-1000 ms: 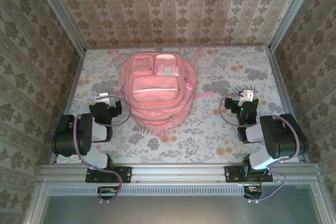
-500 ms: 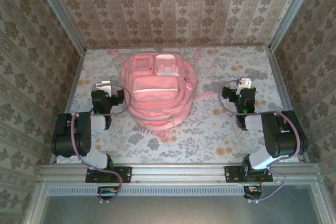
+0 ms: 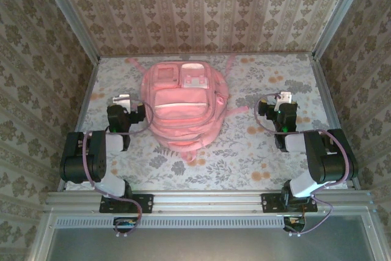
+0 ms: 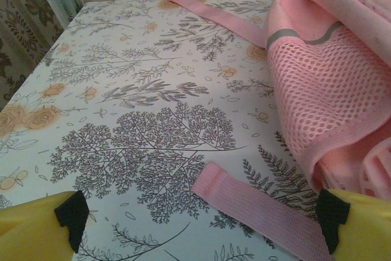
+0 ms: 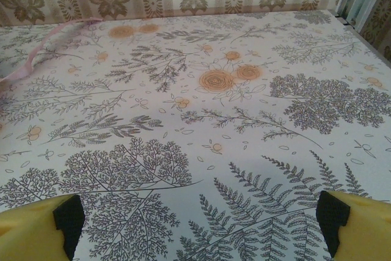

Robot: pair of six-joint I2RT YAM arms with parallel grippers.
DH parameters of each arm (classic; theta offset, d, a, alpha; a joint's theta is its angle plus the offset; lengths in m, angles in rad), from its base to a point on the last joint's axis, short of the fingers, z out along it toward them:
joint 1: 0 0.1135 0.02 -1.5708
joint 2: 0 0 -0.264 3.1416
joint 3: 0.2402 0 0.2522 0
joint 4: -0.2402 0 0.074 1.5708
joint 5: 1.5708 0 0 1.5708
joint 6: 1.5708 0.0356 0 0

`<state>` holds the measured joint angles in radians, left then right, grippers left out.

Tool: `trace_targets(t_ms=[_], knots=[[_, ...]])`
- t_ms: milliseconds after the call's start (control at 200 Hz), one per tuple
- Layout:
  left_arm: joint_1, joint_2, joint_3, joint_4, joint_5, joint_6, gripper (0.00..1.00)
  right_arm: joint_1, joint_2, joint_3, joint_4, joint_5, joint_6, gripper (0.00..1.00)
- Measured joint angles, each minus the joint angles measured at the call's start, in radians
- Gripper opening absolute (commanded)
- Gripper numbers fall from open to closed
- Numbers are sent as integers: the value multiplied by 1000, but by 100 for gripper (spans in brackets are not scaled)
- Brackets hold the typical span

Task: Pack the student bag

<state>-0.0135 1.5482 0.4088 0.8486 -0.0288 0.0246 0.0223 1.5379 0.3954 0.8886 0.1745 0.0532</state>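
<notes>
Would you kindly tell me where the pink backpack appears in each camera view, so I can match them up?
Top external: the backpack lies left of centre, toward the far wall.
Left wrist: its mesh side runs down the right edge; a flat strap crosses the bottom.
Right wrist: its thin strap curls at the upper left.
Shared landmark: the floral table cover.

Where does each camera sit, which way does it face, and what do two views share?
Top external: above and behind the arms, looking down on the table, the student bag, both arms, the left tool and right tool.
Left wrist: low on the left arm, facing the back wall; its own yellow fingers show at the bottom corners.
Right wrist: likewise on the right arm, facing floral tabletop and back wall; own fingers below.
Shared: top and left wrist both show the student bag's side.
</notes>
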Motion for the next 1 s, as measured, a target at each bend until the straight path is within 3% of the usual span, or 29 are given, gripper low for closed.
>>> trace_targets(t_ms=[225, 465, 1000], knots=[[-3, 0, 0, 0, 0, 3, 100, -16, -2, -161, 172, -10, 10, 100], [-5, 0, 0, 0, 0, 3, 100, -4, -1, 4, 41, -43, -2, 100], [-5, 0, 0, 0, 0, 4, 100, 2, -1, 9, -26, -56, -5, 100]])
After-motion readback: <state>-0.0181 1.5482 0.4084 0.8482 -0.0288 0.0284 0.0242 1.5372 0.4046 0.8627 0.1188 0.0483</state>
